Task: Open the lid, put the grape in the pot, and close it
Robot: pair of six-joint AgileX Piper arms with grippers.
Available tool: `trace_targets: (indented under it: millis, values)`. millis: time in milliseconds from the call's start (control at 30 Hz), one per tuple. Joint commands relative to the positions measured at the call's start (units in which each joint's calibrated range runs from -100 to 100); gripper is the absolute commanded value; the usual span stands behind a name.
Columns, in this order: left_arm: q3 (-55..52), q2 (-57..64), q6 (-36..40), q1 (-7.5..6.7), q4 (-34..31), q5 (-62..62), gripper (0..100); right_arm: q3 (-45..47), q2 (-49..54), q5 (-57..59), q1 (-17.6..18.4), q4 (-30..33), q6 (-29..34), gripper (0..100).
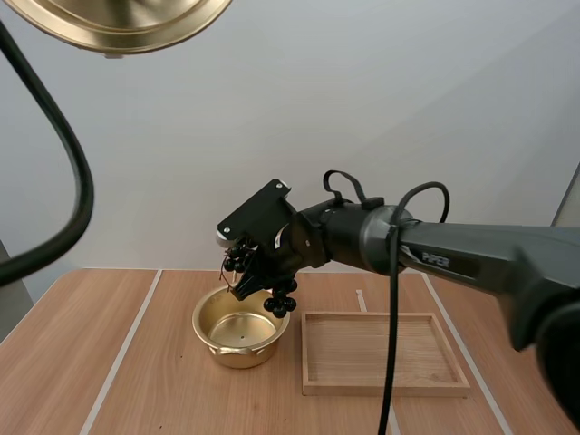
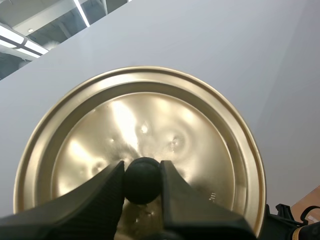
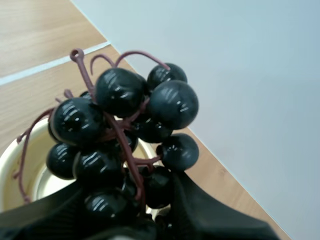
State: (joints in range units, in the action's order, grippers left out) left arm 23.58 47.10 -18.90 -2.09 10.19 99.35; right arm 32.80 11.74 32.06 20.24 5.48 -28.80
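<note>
My right gripper was clamped on the bunch of grapes, closed on its lower part, with the dark berries and reddish stems sticking out beyond the tips. The bunch hung just above the open golden pot, over the rim on the side toward the wooden tray. The tray lay just beside the pot on the table. My left gripper was pinched tight on the black knob of the golden lid, which it held high above the table, well apart from the pot.
</note>
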Motion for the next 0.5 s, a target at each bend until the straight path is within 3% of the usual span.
trace_targets:
  millis: [0, 267, 300, 333, 367, 400, 467]
  values:
    - [0.56, 0.32, 0.56, -0.16, -0.27, -0.06, 0, -1.42, -4.12, -2.23, 0.24, -0.56, -0.32, 0]
    - [0.56, 0.3, 1.28, -0.16, -1.73, -0.06, 0, -1.42, -9.6, -4.17, 0.24, -2.47, -0.32, 0]
    - [0.56, 0.3, 1.67, -0.16, -1.88, -0.06, 0, -1.42, -9.6, -4.03, 0.24, -3.39, -0.32, 5]
    - [0.56, 0.3, 1.68, -0.16, -1.88, 0.12, 0, -1.42, -9.28, -4.03, 0.24, -4.4, -0.32, 19]
    - [0.56, 0.3, 1.68, -0.16, -1.88, 0.12, 0, -1.42, -9.3, -4.03, 0.24, -5.18, -0.32, 25]
    - [0.56, 0.3, 1.68, -0.16, -1.88, 0.49, 0, -1.42, -8.79, -4.03, 0.24, -6.73, -0.32, 50]
    - [0.56, 0.3, 1.68, -0.16, -1.88, 0.49, 0, -1.42, -8.24, -4.03, 0.24, -8.77, -0.32, 81]
